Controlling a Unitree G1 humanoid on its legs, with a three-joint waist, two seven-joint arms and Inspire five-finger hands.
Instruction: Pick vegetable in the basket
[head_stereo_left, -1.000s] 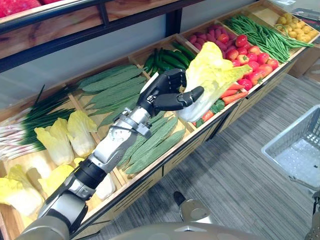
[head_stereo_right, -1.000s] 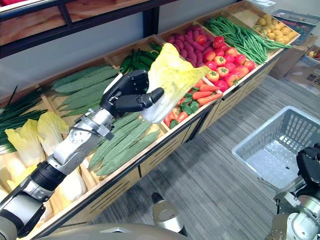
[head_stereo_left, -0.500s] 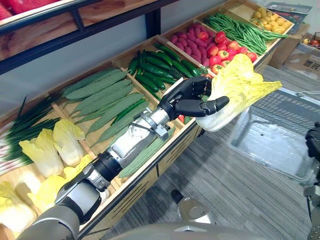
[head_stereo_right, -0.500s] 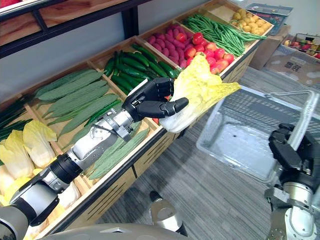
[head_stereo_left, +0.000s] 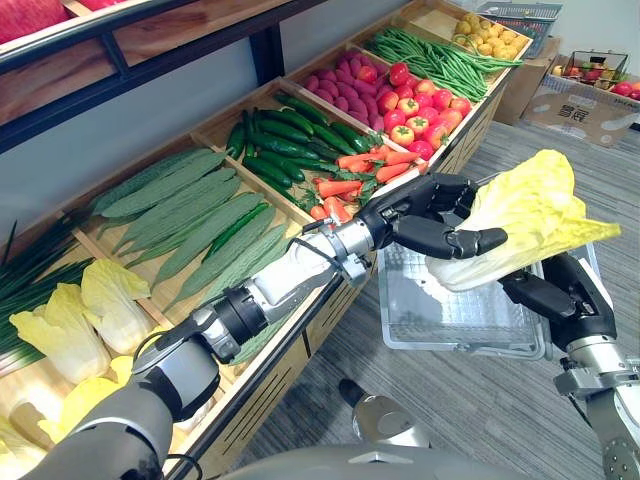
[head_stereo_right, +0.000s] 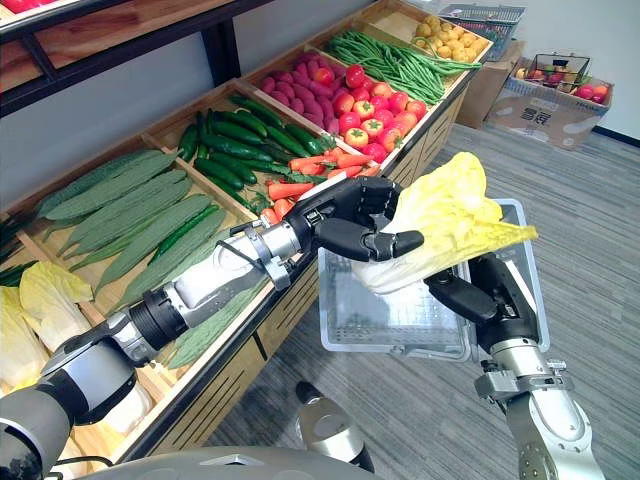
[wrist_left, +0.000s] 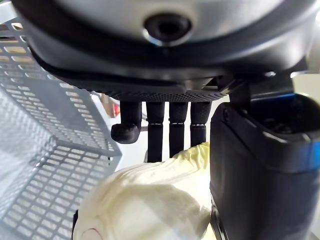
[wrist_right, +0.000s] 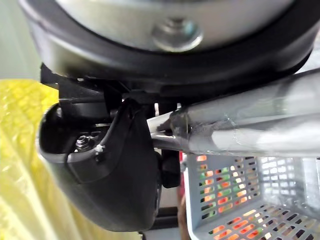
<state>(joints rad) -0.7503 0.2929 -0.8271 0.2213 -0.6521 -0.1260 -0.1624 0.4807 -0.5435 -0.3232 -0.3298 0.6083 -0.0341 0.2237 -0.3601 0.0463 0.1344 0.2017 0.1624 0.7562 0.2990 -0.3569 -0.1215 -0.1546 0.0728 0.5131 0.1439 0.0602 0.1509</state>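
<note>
Left hand (head_stereo_left: 430, 215) curled round cabbage (head_stereo_left: 530, 215), holding it above basket (head_stereo_left: 462, 340). Right hand (head_stereo_left: 560, 300) clamped on handle (wrist_right: 240, 130), just under leaves. Risks: release lands cabbage on right hand; leaves snag rim. Shelf (head_stereo_left: 290, 360) close behind left forearm. Open floor (head_stereo_left: 480, 420) past basket.

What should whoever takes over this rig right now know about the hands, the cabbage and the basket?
Left hand: fingers and thumb curled round the pale base of the yellow cabbage, holding it in the air above the grey mesh basket.
Right hand: holds the basket up by its metal handle, beside the produce shelf.
Done: the cabbage is off the shelf and over the basket.
Left: lower the cabbage into the basket and open the left hand, keeping the basket steady under it.
</note>
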